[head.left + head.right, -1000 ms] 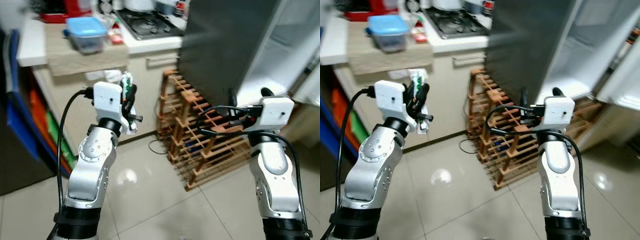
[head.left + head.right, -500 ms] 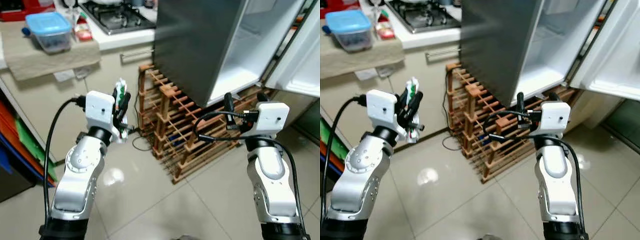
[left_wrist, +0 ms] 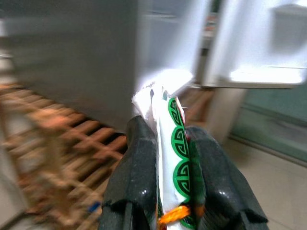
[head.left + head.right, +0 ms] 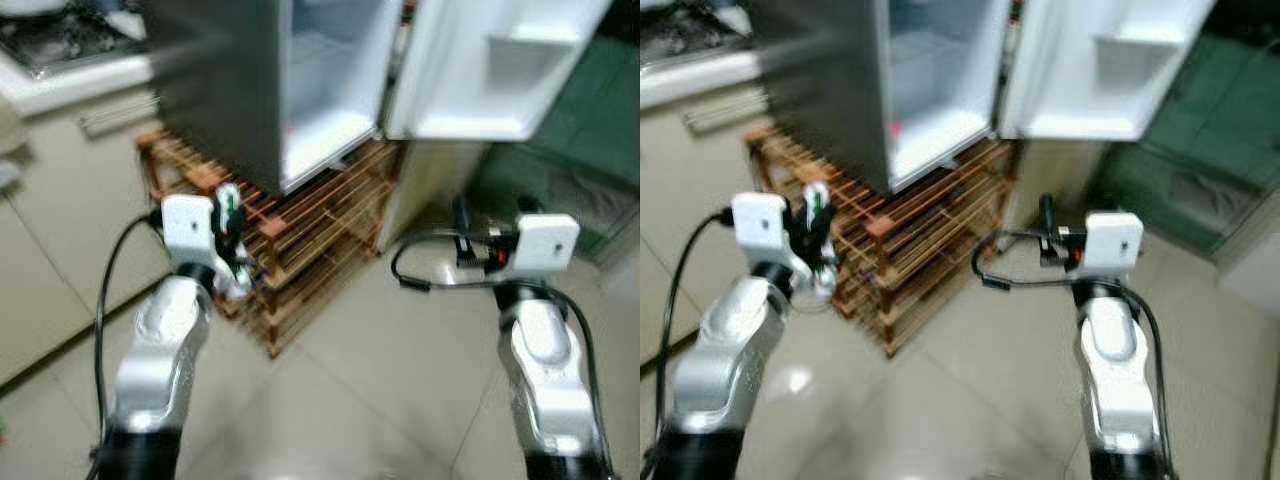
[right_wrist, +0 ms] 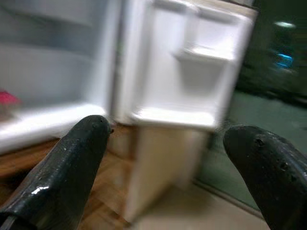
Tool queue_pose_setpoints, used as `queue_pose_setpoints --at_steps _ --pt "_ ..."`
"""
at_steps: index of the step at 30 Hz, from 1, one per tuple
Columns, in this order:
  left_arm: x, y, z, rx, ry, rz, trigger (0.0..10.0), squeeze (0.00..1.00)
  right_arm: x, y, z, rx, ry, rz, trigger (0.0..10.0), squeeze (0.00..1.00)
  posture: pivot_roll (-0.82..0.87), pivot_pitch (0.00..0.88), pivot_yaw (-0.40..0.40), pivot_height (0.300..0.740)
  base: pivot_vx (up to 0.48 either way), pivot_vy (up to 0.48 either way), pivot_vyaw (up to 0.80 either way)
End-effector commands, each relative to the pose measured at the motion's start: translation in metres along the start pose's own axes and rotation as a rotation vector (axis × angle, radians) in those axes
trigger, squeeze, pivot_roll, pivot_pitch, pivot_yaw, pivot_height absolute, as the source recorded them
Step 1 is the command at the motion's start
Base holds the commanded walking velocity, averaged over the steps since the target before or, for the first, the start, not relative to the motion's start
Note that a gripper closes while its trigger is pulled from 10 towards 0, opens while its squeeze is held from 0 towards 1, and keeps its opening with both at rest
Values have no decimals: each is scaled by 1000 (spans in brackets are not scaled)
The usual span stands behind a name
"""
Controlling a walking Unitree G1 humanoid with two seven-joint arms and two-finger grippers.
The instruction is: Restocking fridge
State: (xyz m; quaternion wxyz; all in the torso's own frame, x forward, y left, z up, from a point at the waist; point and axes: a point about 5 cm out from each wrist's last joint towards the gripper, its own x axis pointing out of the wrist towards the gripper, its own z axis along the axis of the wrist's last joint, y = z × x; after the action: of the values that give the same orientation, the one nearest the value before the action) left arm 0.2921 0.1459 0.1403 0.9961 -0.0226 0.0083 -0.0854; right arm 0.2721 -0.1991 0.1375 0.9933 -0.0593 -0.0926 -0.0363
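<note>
My left gripper (image 3: 165, 143) is shut on a white packet with green round marks (image 3: 172, 143), held upright; the packet (image 4: 229, 205) pokes up beside the left wrist block. The fridge (image 4: 300, 90) stands ahead with its white door (image 4: 490, 70) swung open to the right and a pale inner shelf (image 5: 48, 120) showing. A small pink item (image 4: 895, 128) lies inside near the shelf's edge. My right gripper (image 5: 163, 148) is open, fingers spread wide, nothing between them, pointing at the open door (image 5: 192, 81).
A wooden lattice rack (image 4: 300, 225) sits on the floor under and in front of the fridge. A kitchen counter with a drawer handle (image 4: 80, 110) is at the left. Tiled floor (image 4: 380, 380) spreads between my arms. A dark green area (image 4: 570, 150) lies at the right.
The camera has swung right: the counter and stove slid off to the left and the open fridge is now centred. Both arms have moved a little lower, the packet still held.
</note>
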Motion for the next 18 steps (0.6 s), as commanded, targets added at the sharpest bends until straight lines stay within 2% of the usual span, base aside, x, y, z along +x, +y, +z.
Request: queue_pose_setpoints --at_steps 1,4,6,8,11,18 --pt "1 3 5 35 -19 7 10000 0 2 5 5 6 -33 13 10000 98 -32 0 -29 740 0 0 -738" --pt "3 4 7 71 -37 13 10000 0 1 3 3 2 -29 10 10000 98 -31 0 -25 740 0 0 -735" --pt "3 6 8 49 -47 7 10000 0 1 2 1 -11 -22 5 10000 94 -31 0 -25 740 0 0 -731" --pt "3 6 9 85 -52 -18 10000 0 0 2 2 0 -46 1 10000 98 -30 0 -23 740 480 0 0" --pt "3 3 11 92 -68 -47 10000 0 1 5 2 -7 -51 15 10000 86 -29 0 -20 740 480 0 0" --pt "3 5 10 113 -78 -43 10000 0 2 8 0 -3 -50 20 10000 90 -25 0 -17 740 470 0 0"
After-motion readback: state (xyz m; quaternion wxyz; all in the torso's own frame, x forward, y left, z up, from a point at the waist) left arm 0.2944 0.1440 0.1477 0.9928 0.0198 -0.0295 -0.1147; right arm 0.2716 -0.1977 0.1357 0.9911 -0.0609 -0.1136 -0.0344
